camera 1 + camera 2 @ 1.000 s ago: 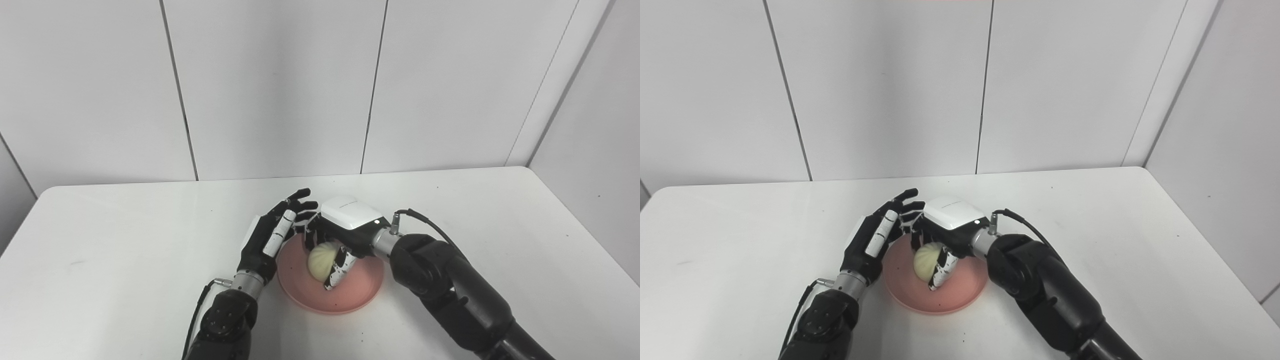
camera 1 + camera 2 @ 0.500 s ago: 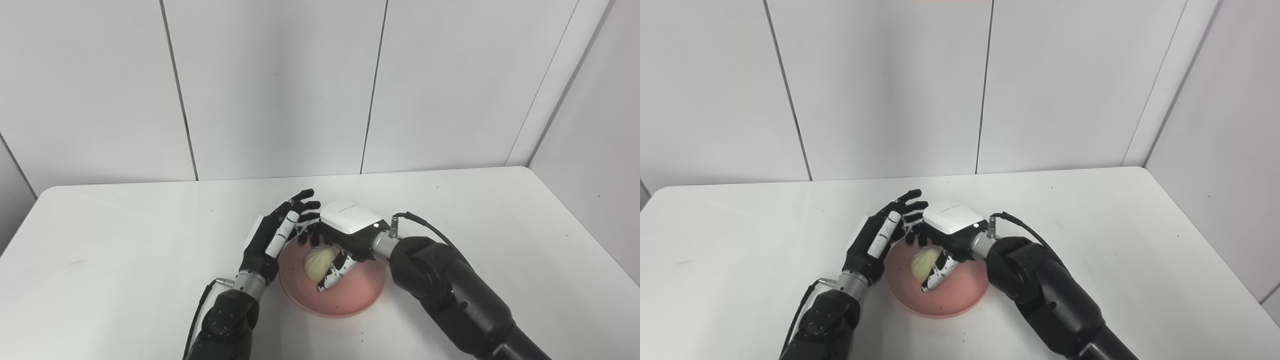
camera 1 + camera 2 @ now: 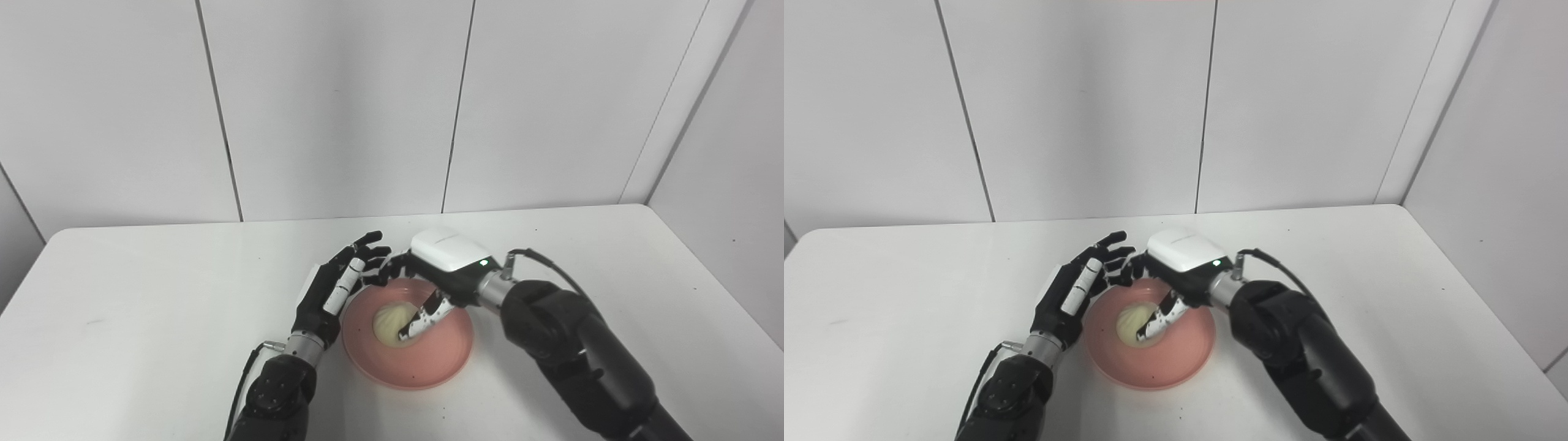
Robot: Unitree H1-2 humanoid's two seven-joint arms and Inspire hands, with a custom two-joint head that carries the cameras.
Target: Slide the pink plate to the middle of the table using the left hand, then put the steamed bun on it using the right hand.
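The pink plate (image 3: 429, 362) sits near the middle of the white table. The pale steamed bun (image 3: 388, 320) rests in its centre. My right hand (image 3: 442, 264) hovers over the plate's far right part, open, with its fingers spread past the far rim. Its thumb lies against the bun's right side. My left hand (image 3: 334, 288) stands open and on edge along the plate's left rim, fingers pointing away from me; whether it touches the rim I cannot tell. In the right eye view the bun (image 3: 1127, 323) sits free on the plate (image 3: 1167, 362).
The white table (image 3: 153, 318) runs wide on both sides, its far edge meeting a panelled wall. A grey wall stands past the table's right edge. A cable loops off the right wrist (image 3: 539, 260).
The right hand lowered the bun onto the plate, opened its fingers and drew back up and to the right. The left hand stayed put.
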